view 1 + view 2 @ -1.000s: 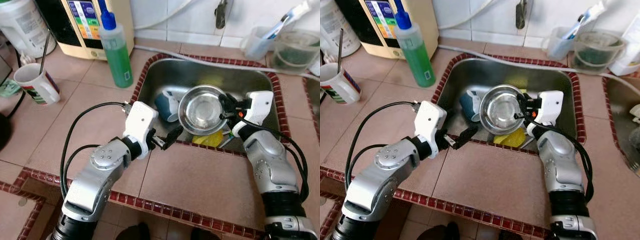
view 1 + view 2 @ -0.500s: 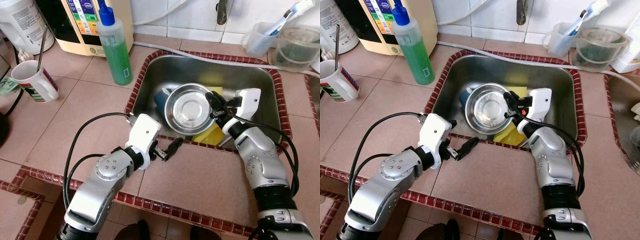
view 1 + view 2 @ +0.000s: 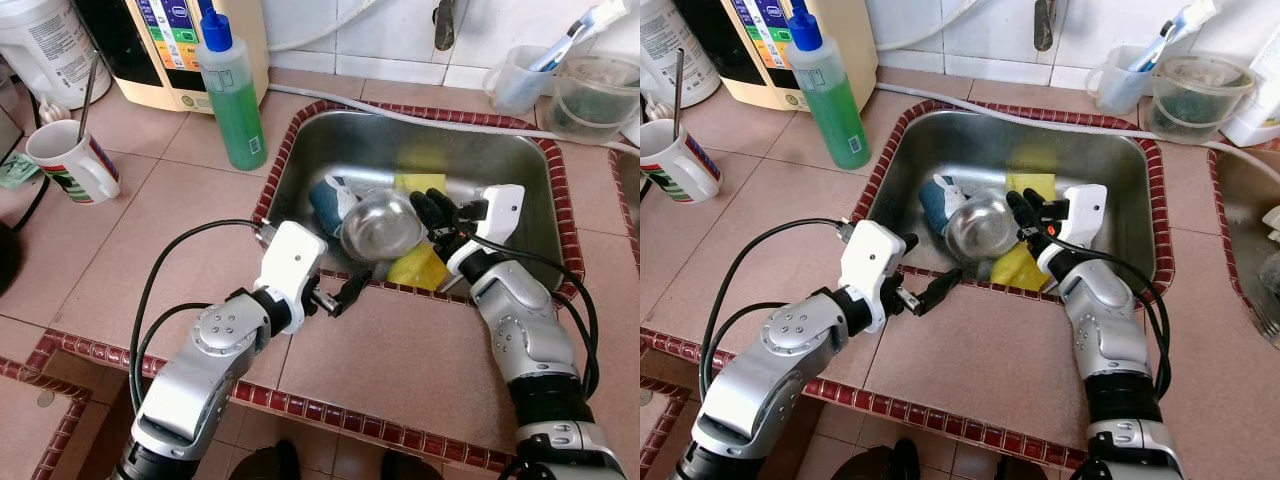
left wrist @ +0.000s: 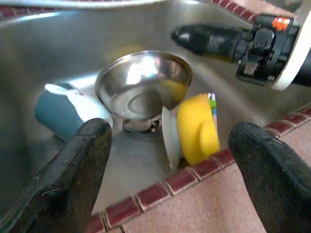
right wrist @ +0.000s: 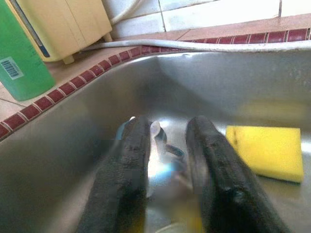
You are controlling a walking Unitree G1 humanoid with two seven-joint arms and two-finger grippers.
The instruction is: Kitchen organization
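Note:
A steel bowl [image 3: 380, 225] lies tilted in the sink [image 3: 520, 150], leaning on a blue cup [image 3: 324, 205] and a yellow plastic piece [image 4: 197, 128]. A yellow sponge [image 5: 265, 150] sits farther back on the sink floor. My right gripper [image 3: 436, 206] hovers just right of the bowl's rim. Its fingers [image 5: 214, 184] stand slightly apart, and the rim shows in the gap, not pinched. My left gripper [image 3: 345, 292] hangs over the sink's front tiled edge with its fingers [image 4: 82, 179] spread wide and nothing between them.
A green soap bottle [image 3: 232, 95] and a cream appliance [image 3: 190, 50] stand at the sink's back left. A mug with a spoon [image 3: 70, 165] sits on the left counter. Clear containers [image 3: 590, 95] stand back right. A hose [image 3: 450, 125] runs behind the sink.
The bowl, held up by my right gripper before, has come down and now rests in the sink. The right fingers have parted from its rim. The left gripper barely moved.

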